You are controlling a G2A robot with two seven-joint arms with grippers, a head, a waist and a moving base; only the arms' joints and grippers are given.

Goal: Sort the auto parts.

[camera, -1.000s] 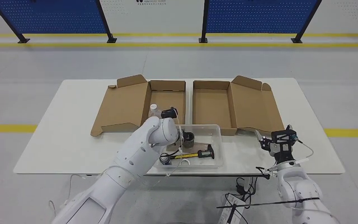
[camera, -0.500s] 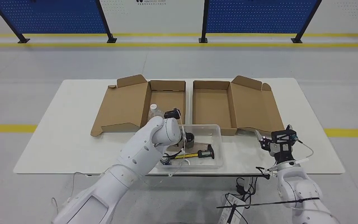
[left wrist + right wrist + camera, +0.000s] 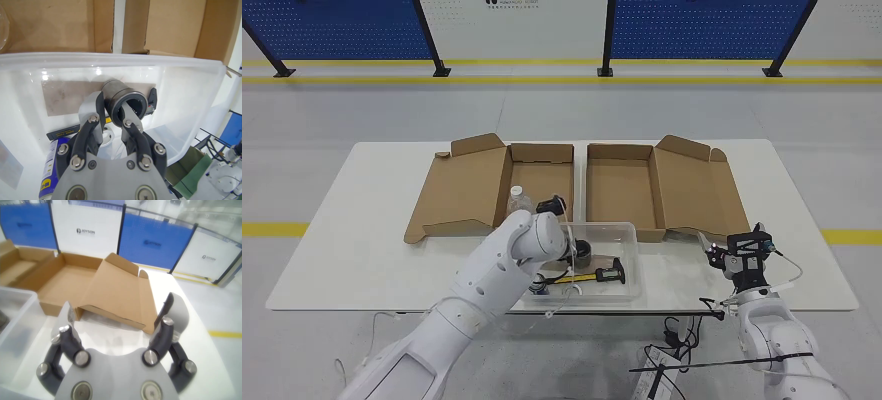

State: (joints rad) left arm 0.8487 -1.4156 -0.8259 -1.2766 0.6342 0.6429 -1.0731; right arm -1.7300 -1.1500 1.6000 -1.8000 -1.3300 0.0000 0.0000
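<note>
White table [image 3: 362,230] in a bay fenced with blue panels, a clear bin [image 3: 633,265] at its near edge. Left pincer [image 3: 112,102] sits inside the bin, clenched on the bearing sleeve [image 3: 121,94]: one finger is down the bore, the other is on the outer wall, and the rim is pinched between them. The sleeve lies tilted with its open end toward the pincer, over a grey metal plate [image 3: 66,98] on the bin floor. Whether it is off the floor cannot be told. A black caliper [image 3: 62,130] lies beneath the fingers with a white ring [image 3: 108,136] beside it, and a blue spray can [image 3: 47,170] is back by the wrist. Past the bin's far wall, ahead of the pincer, are the left box [image 3: 542,178] and right box [image 3: 620,195], with the gap between them almost dead ahead. A clear bottle [image 3: 517,197] is already in the left box. Over the last second the left arm has edged slightly across the bin toward the right box, and the sleeve has nudged with it but hardly risen. Reading: the grip is set and the lift is only starting, so this part is not yet sorted. A one-wall pinch may let the sleeve swing on the way out. Right pincer [image 3: 118,306] is unchanged, splayed wide and holding nothing, with the right box's folded-out lid just ahead of it.
</note>
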